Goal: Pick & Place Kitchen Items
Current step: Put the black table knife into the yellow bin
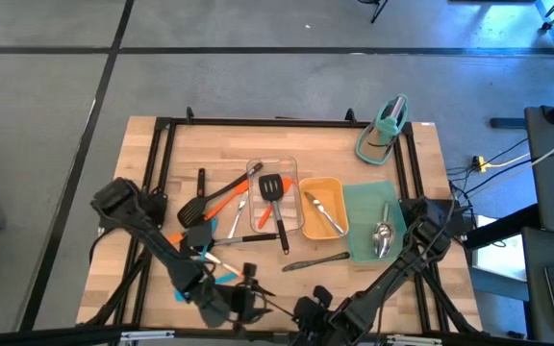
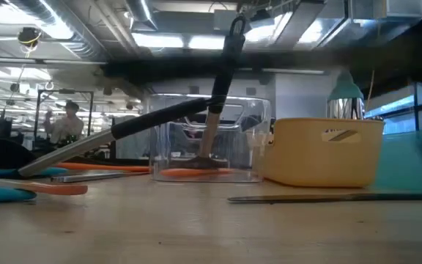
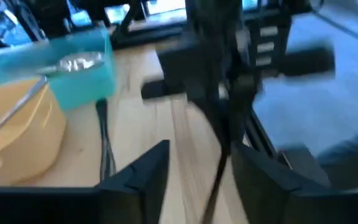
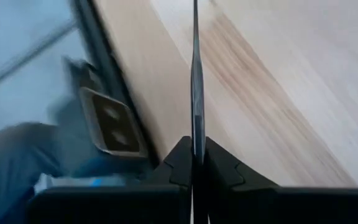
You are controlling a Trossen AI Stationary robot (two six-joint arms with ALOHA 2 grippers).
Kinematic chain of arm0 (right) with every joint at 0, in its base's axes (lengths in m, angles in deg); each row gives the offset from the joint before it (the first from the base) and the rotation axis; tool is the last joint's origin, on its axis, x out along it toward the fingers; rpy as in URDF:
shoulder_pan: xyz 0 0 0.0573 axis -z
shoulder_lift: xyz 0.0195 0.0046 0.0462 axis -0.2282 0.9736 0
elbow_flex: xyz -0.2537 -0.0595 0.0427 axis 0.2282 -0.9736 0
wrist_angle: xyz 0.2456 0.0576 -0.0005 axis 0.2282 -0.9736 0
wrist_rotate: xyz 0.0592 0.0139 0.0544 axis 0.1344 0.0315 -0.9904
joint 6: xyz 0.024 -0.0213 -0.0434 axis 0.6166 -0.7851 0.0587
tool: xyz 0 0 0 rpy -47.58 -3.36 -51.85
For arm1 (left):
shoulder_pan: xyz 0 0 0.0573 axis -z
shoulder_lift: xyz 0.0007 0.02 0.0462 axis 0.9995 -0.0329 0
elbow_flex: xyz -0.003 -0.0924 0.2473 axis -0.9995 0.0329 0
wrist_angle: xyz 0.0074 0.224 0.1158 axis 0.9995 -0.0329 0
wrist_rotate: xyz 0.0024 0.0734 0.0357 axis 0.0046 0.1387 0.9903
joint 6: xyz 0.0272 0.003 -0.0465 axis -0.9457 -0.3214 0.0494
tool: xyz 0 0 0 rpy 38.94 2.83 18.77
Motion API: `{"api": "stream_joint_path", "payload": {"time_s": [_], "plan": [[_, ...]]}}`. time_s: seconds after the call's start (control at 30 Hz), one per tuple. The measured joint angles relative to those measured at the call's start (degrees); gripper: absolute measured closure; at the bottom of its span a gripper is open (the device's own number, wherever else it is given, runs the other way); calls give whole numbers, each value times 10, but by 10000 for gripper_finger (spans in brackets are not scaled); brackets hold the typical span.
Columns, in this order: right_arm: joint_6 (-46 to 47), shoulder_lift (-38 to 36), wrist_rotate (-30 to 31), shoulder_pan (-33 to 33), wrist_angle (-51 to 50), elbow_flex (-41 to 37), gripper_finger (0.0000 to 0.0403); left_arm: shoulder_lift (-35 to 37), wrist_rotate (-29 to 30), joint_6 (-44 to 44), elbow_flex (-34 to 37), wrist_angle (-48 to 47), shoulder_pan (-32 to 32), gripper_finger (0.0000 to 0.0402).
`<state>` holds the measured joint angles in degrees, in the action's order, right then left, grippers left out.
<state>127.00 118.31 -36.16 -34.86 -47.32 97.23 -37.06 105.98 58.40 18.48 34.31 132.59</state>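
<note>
- High: both grippers meet just inside the table's near edge. left gripper [image 1: 246, 296] is beside right gripper [image 1: 306, 310], and the thin steel utensil [image 1: 275, 305] looks to run between them, small and hard to read here. The other kitchen items lie well ahead of both: black slotted turner [image 1: 272, 186] in the clear tray [image 1: 258, 166], utensils in the yellow tray [image 1: 321, 180] and teal tray [image 1: 364, 207], dark spoon [image 1: 315, 260] loose on the table [image 1: 354, 149].
- Low: neither gripper shows. A black-handled utensil [image 2: 222, 81] leans steeply in the clear tray, so a bump could tip it out.
- Left wrist: left fingers [image 3: 142, 174] are spread and released; the utensil shaft passes between them without clear contact. Risk: pulling back at an angle could snag the shaft and twist it out of the other grip.
- Right wrist: right gripper clenched on the utensil, blade edge-on, sticking straight out ahead. The hold sits on a narrow steel edge, so I judge it may pivot or slip on a fast swing. The table frame rail [image 4: 114, 81] is close beside the blade and could clip it.
</note>
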Motion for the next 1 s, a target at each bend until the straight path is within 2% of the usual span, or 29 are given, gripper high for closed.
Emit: {"api": "stream_joint_path", "payload": {"time_s": [0.13,0.23,0.3,0.57,0.7,1.0], "plan": [[2,-1,35,0,-16,27,387,41,0,8,1,-2,39,178],[23,-3,55,0,-86,80,387,70,24,2,0,-3,73,167],[47,-5,65,0,-154,129,387,85,47,-10,2,-9,97,167],[131,-6,90,3,-474,352,387,134,203,-68,1,-5,193,175],[194,-7,78,17,-642,423,387,149,243,-78,1,-5,224,176],[165,-30,-22,86,-645,402,387,157,252,-87,1,0,243,176]]}}
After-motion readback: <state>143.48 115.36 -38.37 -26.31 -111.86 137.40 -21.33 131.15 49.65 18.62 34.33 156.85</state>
